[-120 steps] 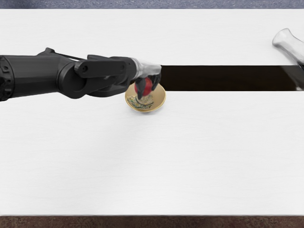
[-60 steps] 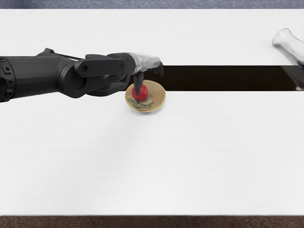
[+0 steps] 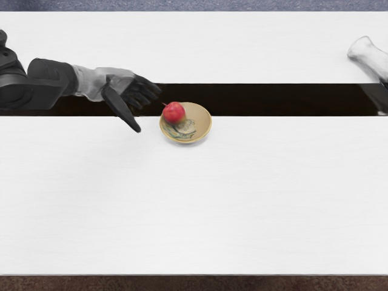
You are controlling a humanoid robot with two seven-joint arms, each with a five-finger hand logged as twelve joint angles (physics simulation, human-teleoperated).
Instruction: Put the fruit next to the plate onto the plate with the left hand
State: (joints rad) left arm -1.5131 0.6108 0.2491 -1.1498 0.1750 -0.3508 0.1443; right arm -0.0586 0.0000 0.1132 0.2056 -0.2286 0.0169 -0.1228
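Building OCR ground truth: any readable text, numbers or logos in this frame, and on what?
None readable.
The plate has a dark pattern inside, but it does not read as letters.
The apple, the left hand, the clear glass vessel at the right edge and the table show no marks.

- We count one fruit, a red apple.
- We count one plate.
- We count one table.
- We count one hand: left hand.

The matte black, rounded left arm ends in a pale grey wrist cuff and a black five-finger left hand. The vessel at the right edge is of clear, glossy glass.
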